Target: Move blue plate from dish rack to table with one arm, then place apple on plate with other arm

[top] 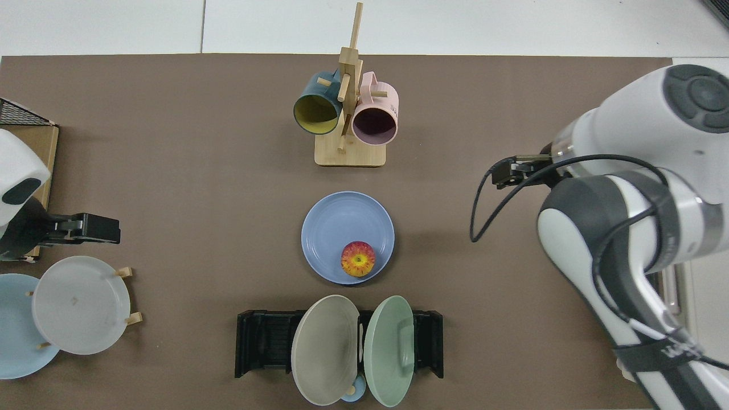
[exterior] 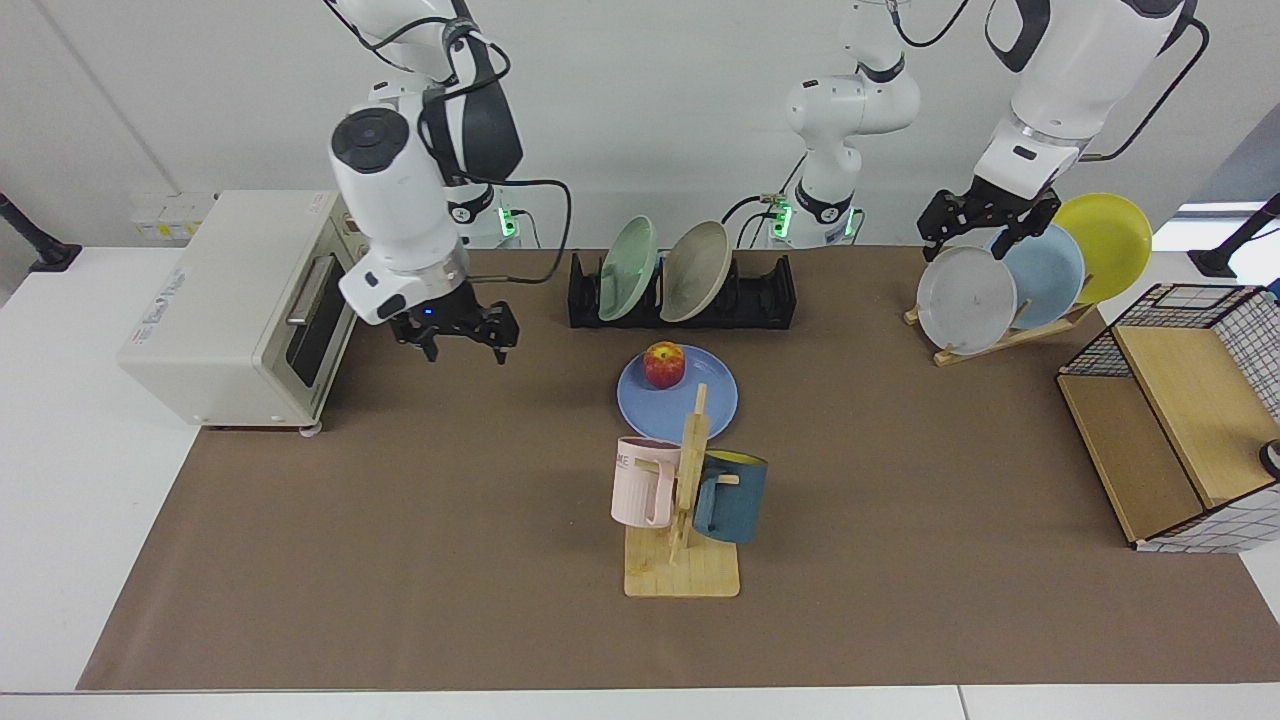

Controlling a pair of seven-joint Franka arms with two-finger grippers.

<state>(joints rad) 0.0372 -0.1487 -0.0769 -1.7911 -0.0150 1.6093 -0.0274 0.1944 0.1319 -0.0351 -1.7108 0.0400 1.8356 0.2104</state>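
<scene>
The right gripper (exterior: 458, 338) hangs empty with its fingers spread apart, above the brown mat just in front of the cream toaster oven (exterior: 240, 305) and well away from the plate. The left gripper (exterior: 985, 222) hovers over the slanted wooden plate stand (exterior: 1005, 335), close above the grey plate (exterior: 965, 298); its fingers also look apart and hold nothing, and that arm waits. The blue plate (exterior: 678, 398) lies flat on the table (exterior: 420, 520), just in front of the black dish rack (exterior: 682, 295), which holds a green plate (exterior: 628, 268) and a beige plate (exterior: 697, 270) upright. The apple (exterior: 664, 364) sits on the blue plate, near the rim closest to the rack. Both steps appear done, so the next move probably calls only for the arms to pull back clear of the objects. Nearer the camera stands a wooden mug tree (exterior: 685, 520) carrying a pink mug (exterior: 642, 481) and a dark teal mug (exterior: 730, 497). A wire-and-wood basket shelf (exterior: 1180, 410) sits at the right edge. The wall behind is plain white.
</scene>
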